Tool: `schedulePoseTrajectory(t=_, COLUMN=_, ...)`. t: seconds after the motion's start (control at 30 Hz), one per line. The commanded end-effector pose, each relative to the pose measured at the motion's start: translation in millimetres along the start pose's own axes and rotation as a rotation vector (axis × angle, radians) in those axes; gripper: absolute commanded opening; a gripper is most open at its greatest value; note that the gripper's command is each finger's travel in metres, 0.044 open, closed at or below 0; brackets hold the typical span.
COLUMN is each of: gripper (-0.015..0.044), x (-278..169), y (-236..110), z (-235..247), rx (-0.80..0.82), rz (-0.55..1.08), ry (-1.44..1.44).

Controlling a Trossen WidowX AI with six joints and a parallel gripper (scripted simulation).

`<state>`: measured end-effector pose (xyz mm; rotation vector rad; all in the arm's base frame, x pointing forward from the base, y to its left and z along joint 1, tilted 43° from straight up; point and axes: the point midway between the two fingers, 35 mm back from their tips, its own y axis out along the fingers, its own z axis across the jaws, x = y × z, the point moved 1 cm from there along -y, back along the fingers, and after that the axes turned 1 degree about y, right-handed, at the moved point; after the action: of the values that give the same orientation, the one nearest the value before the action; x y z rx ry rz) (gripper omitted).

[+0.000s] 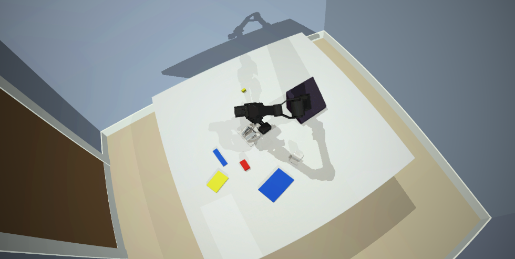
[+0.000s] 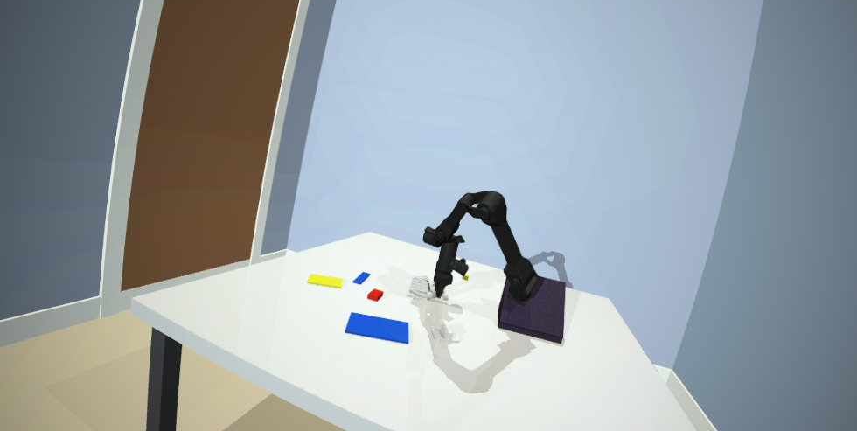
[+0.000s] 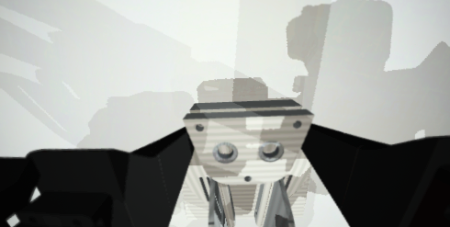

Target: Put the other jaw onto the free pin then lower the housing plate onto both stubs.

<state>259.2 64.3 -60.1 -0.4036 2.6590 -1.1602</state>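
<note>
The pale housing plate (image 3: 248,164) has two ringed holes and small corner holes. My gripper (image 1: 255,125) (image 2: 439,295) (image 3: 244,127) is shut on it, one black finger against each side edge. The pale gear-jaw assembly (image 1: 248,134) (image 2: 421,285) lies under and beyond my fingers on the table. In the wrist view two grey jaws, the left jaw (image 3: 215,203) and the right jaw (image 3: 281,203), run down from under the plate, side by side with a gap. The gear teeth and pins are hidden by the plate. I cannot tell whether the plate is seated on the stubs.
A small white stand (image 1: 296,157) (image 2: 444,333) is to one side. A large blue block (image 1: 276,185) (image 2: 377,328), a red block (image 1: 245,165) (image 2: 375,295), a yellow block (image 1: 217,181) (image 2: 324,281) and a narrow blue block (image 1: 220,157) (image 2: 361,278) lie beyond the assembly. A tiny yellow block (image 1: 244,90) lies behind.
</note>
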Motion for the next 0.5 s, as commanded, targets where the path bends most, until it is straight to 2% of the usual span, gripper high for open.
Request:
schedulePoseTrajectory(t=0.0, gripper=0.0351, x=0.2, y=1.8, z=0.1, rx=-0.003, rz=0.001, ry=0.006)
schedulePoseTrajectory(t=0.47, gripper=0.0351, x=0.2, y=4.3, z=0.1, rx=-0.003, rz=0.001, ry=0.005)
